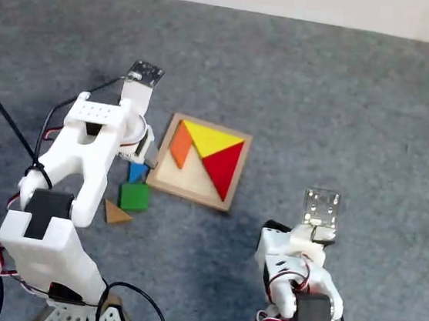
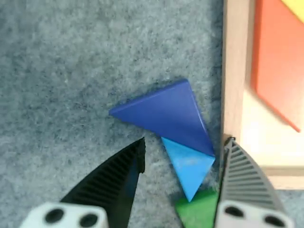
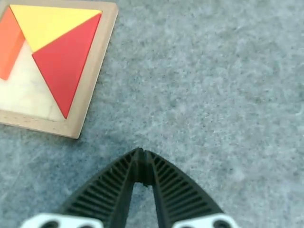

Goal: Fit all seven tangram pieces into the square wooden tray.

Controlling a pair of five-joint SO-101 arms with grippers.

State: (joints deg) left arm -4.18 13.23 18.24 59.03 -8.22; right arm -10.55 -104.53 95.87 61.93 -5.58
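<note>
Four pieces out, three in: my left end effector (image 2: 183, 159) hangs low over the grey surface (image 1: 323, 88) just outside the square wooden tray (image 1: 195, 197), jaws spread wide and gripping nothing. Between them lies the light blue triangle (image 2: 190, 166), its upper edge touching the larger dark blue triangle (image 2: 166, 111) and its point touching the green square (image 2: 199, 209). My pale jaw stands right against the tray's outer rim, the black one on open carpet.

In the tray, the yellow triangle (image 1: 211, 138) and red triangle (image 1: 225, 169) sit edge to edge, with the orange piece (image 1: 180, 147) along the side nearest my left arm; bare wood shows along the tray's near side. A brown triangle (image 1: 117, 213) lies on the surface near the green square. My right end effector (image 3: 142, 168) is pressed closed and empty, parked well apart from the tray's far corner.

By my reading, the step in hand is picking up a blue triangle, the light one being best framed. The next move calls for a short descent and a clean pinch across that small piece without nudging the dark blue triangle or catching the rim. It would then need a lift over the rim and a turn to match the open gap.
</note>
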